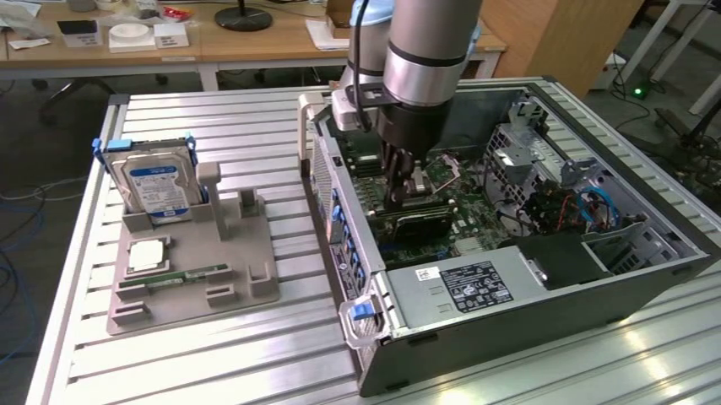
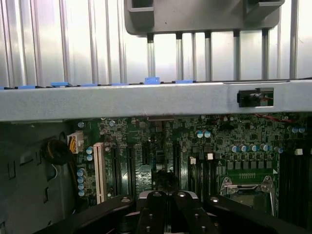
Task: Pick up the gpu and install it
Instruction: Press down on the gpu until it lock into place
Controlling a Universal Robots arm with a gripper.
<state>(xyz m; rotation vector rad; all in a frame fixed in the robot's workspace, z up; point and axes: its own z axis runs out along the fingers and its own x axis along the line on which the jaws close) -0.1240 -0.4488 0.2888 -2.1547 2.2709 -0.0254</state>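
- The gripper [image 1: 397, 199] reaches down into the open computer case [image 1: 541, 314], above the middle of the motherboard [image 1: 474, 221].
- Its fingers [image 1: 391, 173] are clenched, pressed together with no gap between them.
- In the wrist view the gripper [image 2: 165, 199] appears as dark linkages meeting at two rounded tips, again drawn tight.
- The gpu [image 1: 423, 226] sits inside the case directly under the fingertips, showing a dark cooler face and a strip of green board.
- The fingers do not pinch the gpu's top edge; it cannot be told whether they touch it, because the arm's wrist covers the contact.
- In the wrist view the spot just ahead of the tips is a dark blur over the board's slots [image 2: 141, 163], and the card's outline cannot be made out there.
- The gpu's metal bracket and its seating in a slot are hidden.
- Outside the case, on the side of its blue latch, a grey holder [image 1: 225, 253] stands on the slatted table [image 1: 225, 126].
- The holder carries an upright hard drive [image 1: 158, 190] and a flat memory stick [image 1: 186, 276].
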